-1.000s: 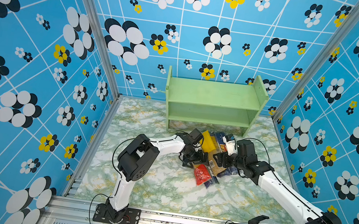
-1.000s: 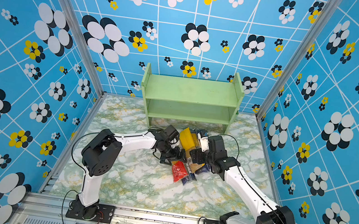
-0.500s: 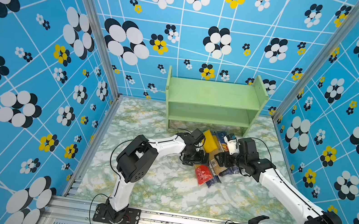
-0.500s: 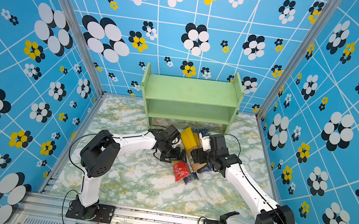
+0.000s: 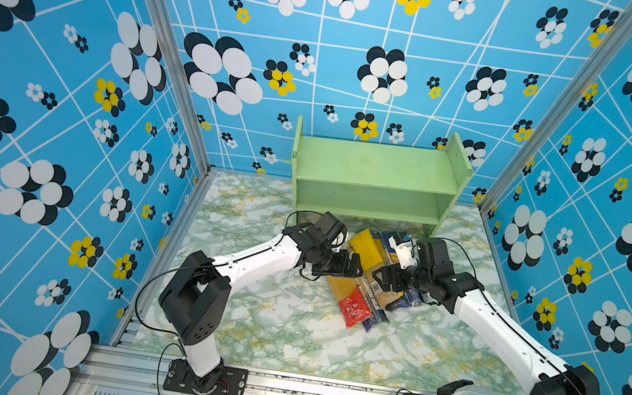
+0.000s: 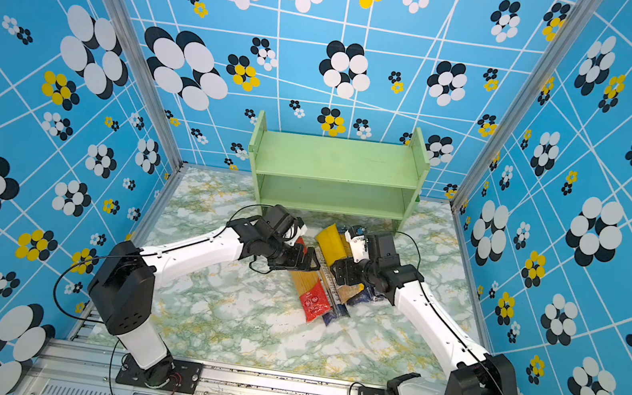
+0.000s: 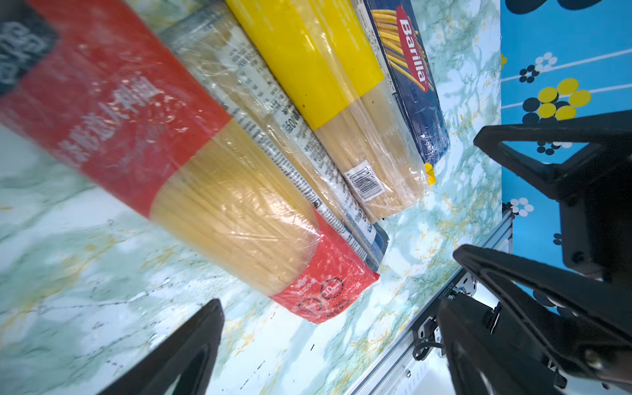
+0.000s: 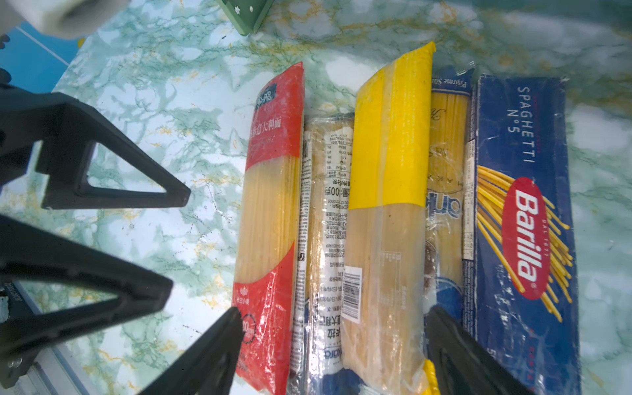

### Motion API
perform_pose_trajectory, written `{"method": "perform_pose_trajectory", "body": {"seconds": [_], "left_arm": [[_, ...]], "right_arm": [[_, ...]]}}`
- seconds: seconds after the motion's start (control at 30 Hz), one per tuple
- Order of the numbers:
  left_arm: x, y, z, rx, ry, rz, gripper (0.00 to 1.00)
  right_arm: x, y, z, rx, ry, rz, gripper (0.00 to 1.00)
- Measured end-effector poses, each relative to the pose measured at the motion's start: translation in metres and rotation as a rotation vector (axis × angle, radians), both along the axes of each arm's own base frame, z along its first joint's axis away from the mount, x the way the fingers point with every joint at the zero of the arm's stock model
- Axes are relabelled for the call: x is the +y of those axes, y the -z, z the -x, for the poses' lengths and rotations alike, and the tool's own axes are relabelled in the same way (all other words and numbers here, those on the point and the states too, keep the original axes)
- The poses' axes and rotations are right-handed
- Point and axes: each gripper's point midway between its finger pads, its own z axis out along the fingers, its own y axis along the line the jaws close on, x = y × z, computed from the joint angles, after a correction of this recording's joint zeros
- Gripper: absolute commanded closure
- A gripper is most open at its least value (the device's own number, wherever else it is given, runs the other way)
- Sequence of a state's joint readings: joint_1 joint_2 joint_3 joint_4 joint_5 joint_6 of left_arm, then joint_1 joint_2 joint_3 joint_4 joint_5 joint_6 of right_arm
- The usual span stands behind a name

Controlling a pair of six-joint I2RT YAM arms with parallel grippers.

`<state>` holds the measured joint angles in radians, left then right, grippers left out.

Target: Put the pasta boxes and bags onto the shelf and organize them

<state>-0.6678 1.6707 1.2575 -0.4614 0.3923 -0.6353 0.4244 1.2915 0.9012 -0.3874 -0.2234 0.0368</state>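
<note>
**Two wide-open pincers by the pasta packs**

The white left arm (image 5: 255,257) and white right arm (image 5: 497,329) reach in from the near edge and bend toward each other. The left gripper (image 5: 351,265) is spread wide, holds nothing and hangs near the red-ended clear bag of spaghetti (image 8: 270,212). The right gripper (image 8: 333,311) is wide too. It hangs over that bag, the clear bag with a white label (image 8: 328,222) and the yellow-topped bag (image 8: 390,154). Next lie the blue-ended bag (image 8: 448,136) and the dark blue Barilla cardboard box (image 8: 523,222). All rest on the green marble table (image 5: 287,329), in front of the light green wooden shelf (image 5: 377,165).

Four spaghetti bags (image 8: 273,205) (image 8: 326,222) (image 8: 386,171) (image 8: 446,154), one Barilla box (image 8: 523,222) and one green shelf (image 5: 377,165).
</note>
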Motion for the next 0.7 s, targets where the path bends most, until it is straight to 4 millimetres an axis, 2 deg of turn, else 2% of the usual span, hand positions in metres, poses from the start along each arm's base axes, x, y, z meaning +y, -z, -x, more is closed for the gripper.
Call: {"method": "perform_pose_trajectory", "body": {"seconds": [0.2, 0.5, 0.7], "left_arm": [[0.050, 0.002, -0.003, -0.007, -0.112, -0.003, 0.01], [0.106, -0.026, -0.001, -0.122, -0.226, 0.016, 0.01], [0.140, -0.014, -0.004, -0.105, -0.310, 0.001, 0.01]], "right_arm": [[0.027, 0.012, 0.013, 0.061, -0.093, 0.026, 0.14], [0.052, 0.020, 0.032, 0.106, -0.169, 0.041, 0.14], [0.070, 0.034, 0.048, 0.155, -0.216, 0.060, 0.14]]}}
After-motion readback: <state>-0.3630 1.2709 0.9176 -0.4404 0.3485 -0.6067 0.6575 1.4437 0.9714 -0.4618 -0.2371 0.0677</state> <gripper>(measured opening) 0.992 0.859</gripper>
